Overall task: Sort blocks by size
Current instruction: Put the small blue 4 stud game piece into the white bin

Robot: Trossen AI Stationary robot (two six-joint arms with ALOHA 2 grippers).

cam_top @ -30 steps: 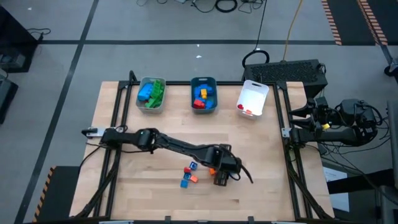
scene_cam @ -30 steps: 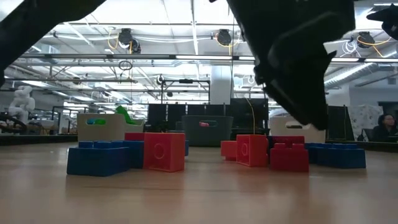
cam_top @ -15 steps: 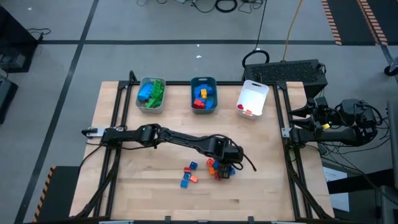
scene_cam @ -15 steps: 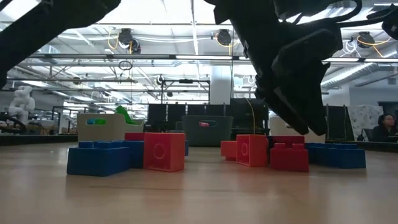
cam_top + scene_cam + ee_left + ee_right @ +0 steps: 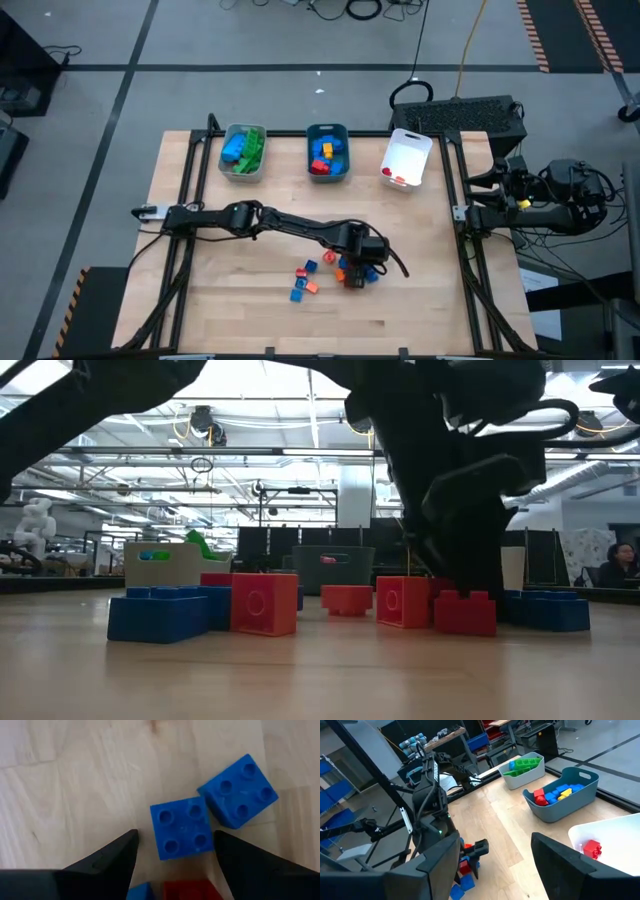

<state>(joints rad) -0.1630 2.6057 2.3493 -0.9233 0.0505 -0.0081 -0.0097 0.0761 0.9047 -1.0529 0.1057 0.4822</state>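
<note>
Hovering near the table's middle, the left gripper (image 5: 172,851), fingers spread wide, should straddle the nearer blue block (image 5: 182,827) squarely before pinching.

We see the room lit evenly from above: in the low view, long ceiling lamps (image 5: 300,452) glow bright, nearly washed out at the top, and the left arm (image 5: 440,480) in front of them reads as a black silhouette with no detail. The table (image 5: 300,670) nearest that camera is soft and out of focus, with a pale sheen on the wood. From the high view the light is flat; we find only a faint, short shadow under the arm. In the left wrist view the blue blocks (image 5: 181,827) are sharp, while the fingers (image 5: 105,860) close to the lens are dark and blurred. The right wrist view shows bending lines towards its edges.
</note>
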